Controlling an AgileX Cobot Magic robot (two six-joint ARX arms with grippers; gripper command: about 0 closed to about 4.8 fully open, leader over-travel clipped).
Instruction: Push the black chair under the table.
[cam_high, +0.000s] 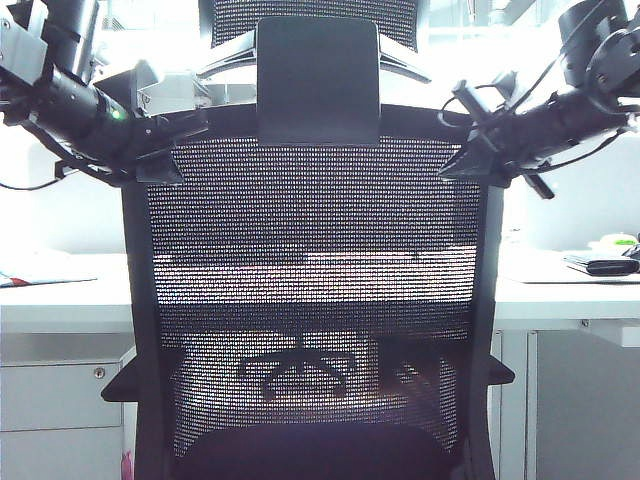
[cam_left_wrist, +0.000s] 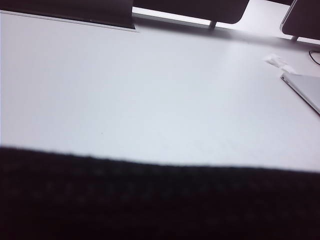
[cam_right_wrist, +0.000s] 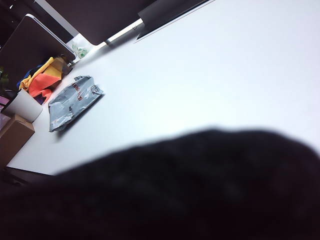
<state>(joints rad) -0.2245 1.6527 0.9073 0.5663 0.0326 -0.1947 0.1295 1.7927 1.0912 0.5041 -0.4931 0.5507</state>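
**Both grippers set at the chair's top corners**

Left gripper (cam_high: 165, 150) and right gripper (cam_high: 470, 150) are pressed at the black chair (cam_high: 315, 300) frame; whether either is open cannot be told. Beyond them, the table (cam_high: 560, 300) is seen, the chair not yet tucked under. Pushing is judged under way; an even forward shove is called for next

The black chair (cam_high: 315, 290) stands with its mesh back facing us, a little out from the table (cam_high: 60, 300), whose white top shows through the mesh and to either side. The left gripper (cam_high: 165, 150) sits at the back's upper left corner and the right gripper (cam_high: 470, 155) at its upper right, both touching the frame, though I can't make out how their fingers are set. A grey-white drawer cabinet (cam_high: 55, 420) with a round lock sits under the table on the left.
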